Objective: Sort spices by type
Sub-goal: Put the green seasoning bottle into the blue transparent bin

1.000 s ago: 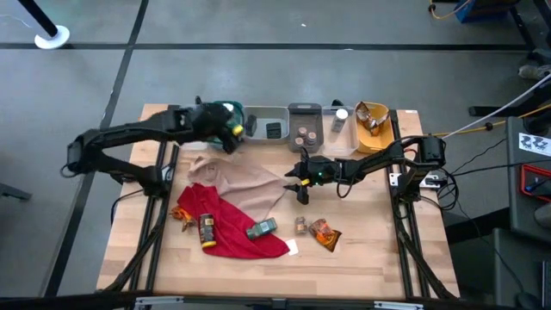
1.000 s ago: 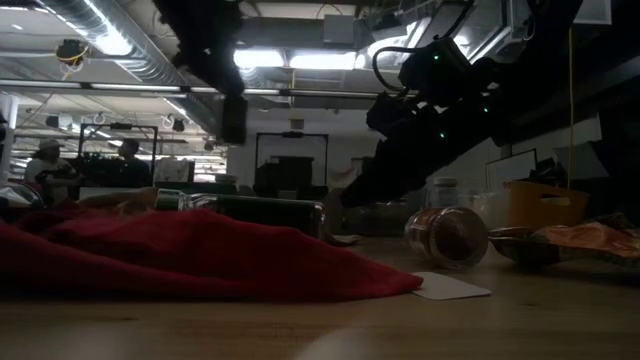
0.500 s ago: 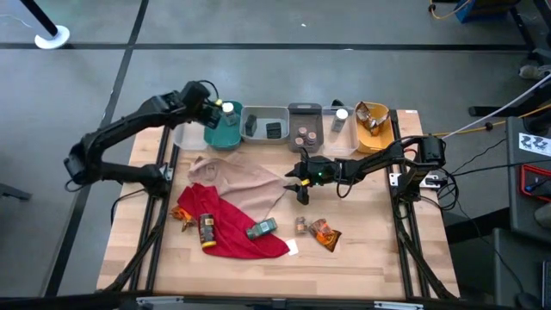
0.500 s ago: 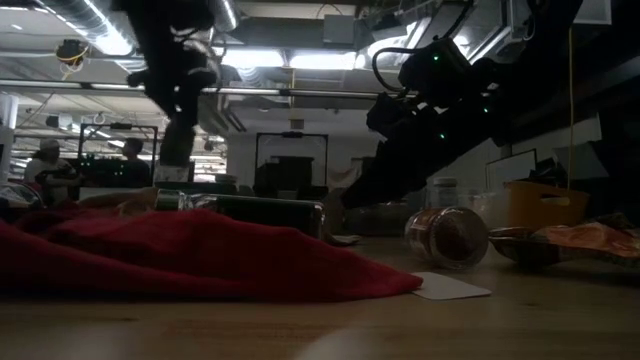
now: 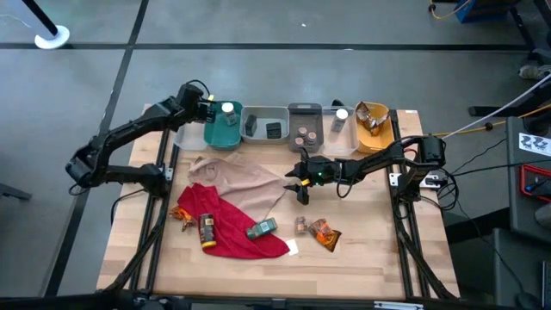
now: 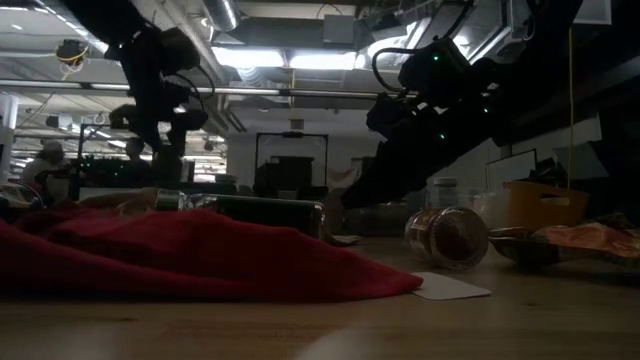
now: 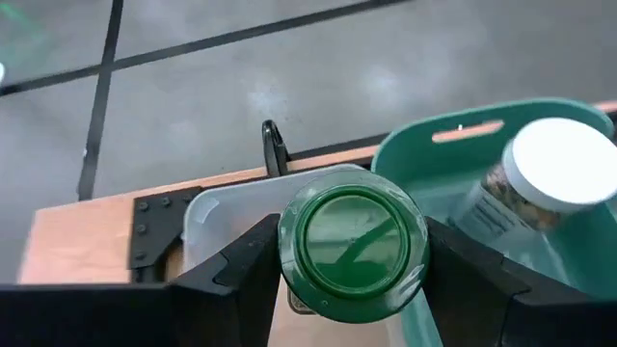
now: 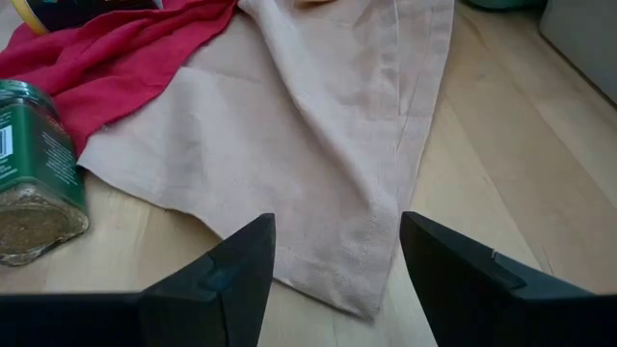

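Left gripper clenched on green-capped jar above clear bin beside the teal one, apparently to go into it; right gripper released over tan cloth, waiting.

The left wrist view shows only the green cap of the jar between the fingers; the jar body lies hidden beneath the cap. In the teal bin, the white-capped jar is cut off by the picture's edge. The right wrist view crops the green-labelled jar at the edge. In the high view, round-topped jars can be seen in the dark grey bin.
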### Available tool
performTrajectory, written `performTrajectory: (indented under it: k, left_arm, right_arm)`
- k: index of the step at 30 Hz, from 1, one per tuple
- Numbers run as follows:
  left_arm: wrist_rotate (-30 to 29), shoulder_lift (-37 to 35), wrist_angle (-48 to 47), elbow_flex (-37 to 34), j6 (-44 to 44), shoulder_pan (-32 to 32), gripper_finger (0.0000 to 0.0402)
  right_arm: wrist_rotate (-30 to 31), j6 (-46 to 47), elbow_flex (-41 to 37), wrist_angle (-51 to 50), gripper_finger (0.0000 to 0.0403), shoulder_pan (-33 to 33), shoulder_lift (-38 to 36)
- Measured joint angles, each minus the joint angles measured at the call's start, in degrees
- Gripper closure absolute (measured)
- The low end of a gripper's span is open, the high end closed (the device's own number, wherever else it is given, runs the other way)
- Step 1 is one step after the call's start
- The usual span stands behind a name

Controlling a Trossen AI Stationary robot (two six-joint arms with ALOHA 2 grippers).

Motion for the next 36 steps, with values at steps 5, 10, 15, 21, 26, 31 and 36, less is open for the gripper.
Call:
performTrajectory:
  k: [5,10,15,21,26,31,36]
  left_arm:
    - [1.10,0.00,5.72,-4.05,-2.19,0.39,0.0204]
    - [1.77,0.04,7.02,-6.57,-5.14,0.52,0.0204]
    - [2.26,0.04,7.85,-8.21,-5.45,0.45,0.0203]
    - [2.24,0.04,8.41,-8.36,-5.62,0.45,0.0198]
    - [2.30,0.04,8.40,-8.36,-5.67,0.45,0.0174]
    - [2.24,-0.02,8.37,-8.36,-5.79,0.45,0.0157]
    - [2.33,-0.02,8.41,-8.36,-5.55,0.45,0.0159]
  right_arm:
    - [0.00,0.00,0.00,0.02,0.0180,0.00,0.00]
    - [0.00,0.00,0.00,0.05,0.0180,-0.01,0.00]
    - [0.00,0.00,0.00,0.07,0.0180,0.00,0.00]
    - [0.00,0.00,0.00,0.09,0.0180,0.00,0.00]
    - [0.00,0.00,0.00,0.09,0.0180,-0.01,0.00]
    - [0.00,0.00,0.00,0.09,0.0180,0.00,0.00]
    - [0.00,0.00,0.00,0.09,0.0180,0.00,0.00]
